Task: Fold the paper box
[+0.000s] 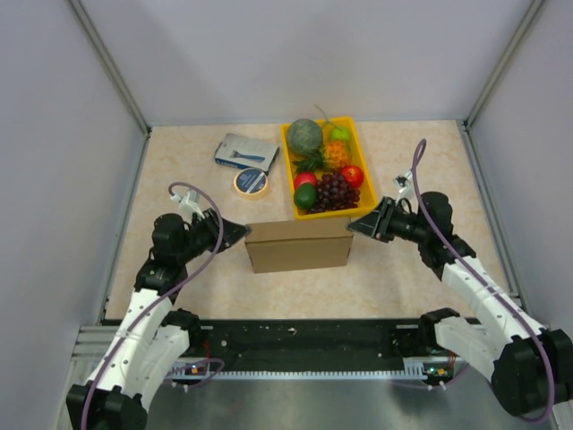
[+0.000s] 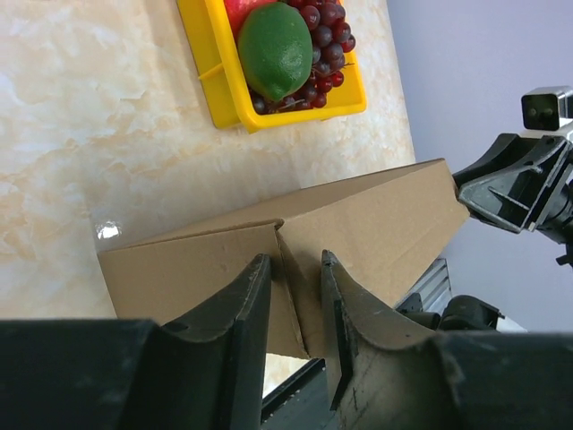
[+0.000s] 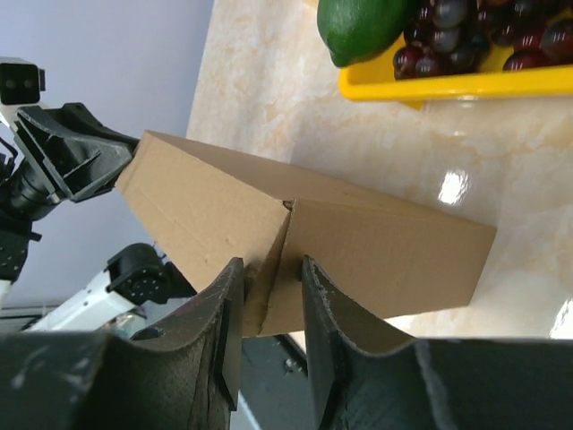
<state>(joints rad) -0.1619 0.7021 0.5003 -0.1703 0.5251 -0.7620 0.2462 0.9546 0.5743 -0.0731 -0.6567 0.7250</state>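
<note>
The paper box (image 1: 298, 244) is a brown cardboard oblong standing mid-table between both arms, its long side facing me. My left gripper (image 1: 240, 233) is at its left end; in the left wrist view (image 2: 292, 260) the narrow jaws pinch a folded end flap of the box (image 2: 376, 215). My right gripper (image 1: 355, 226) is at the right end; in the right wrist view (image 3: 271, 262) its jaws close on the matching end flap of the box (image 3: 385, 251). Each gripper also shows beyond the box's far end in the other wrist view.
A yellow fruit tray (image 1: 363, 148) with melon, grapes and a lime stands just behind the box, close to its back edge. A tape roll (image 1: 252, 183) and a blue-grey packet (image 1: 244, 150) lie at the back left. White walls enclose the table.
</note>
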